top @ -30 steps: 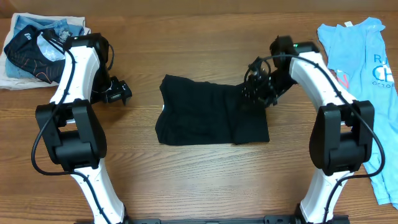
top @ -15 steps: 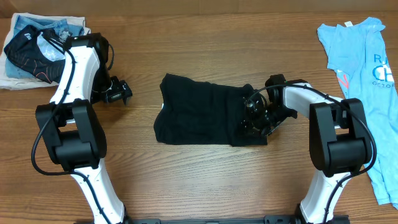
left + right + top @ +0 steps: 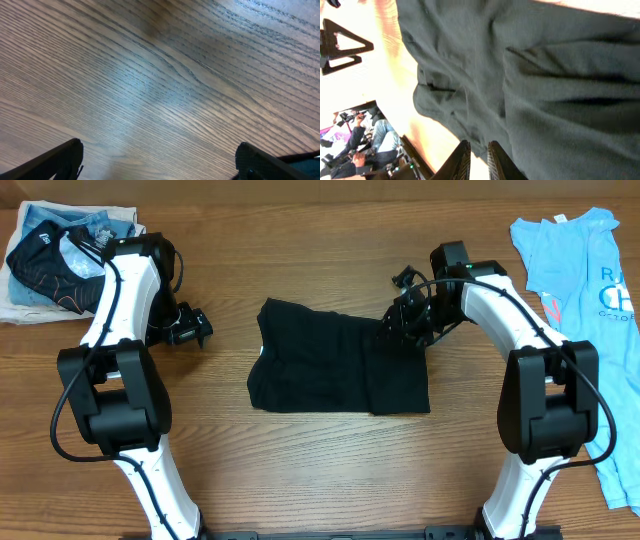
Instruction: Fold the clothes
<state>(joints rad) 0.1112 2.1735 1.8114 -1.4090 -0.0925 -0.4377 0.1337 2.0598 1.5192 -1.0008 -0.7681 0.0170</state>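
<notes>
Clothes lie flat, corner beneath the right pincer.

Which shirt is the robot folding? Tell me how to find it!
Look at the middle of the wooden table. The shirt lies there on its own, in a rough block shape. It is plain black, unlike the blue shirt at the right edge and the messy pile in the far left corner.
</notes>
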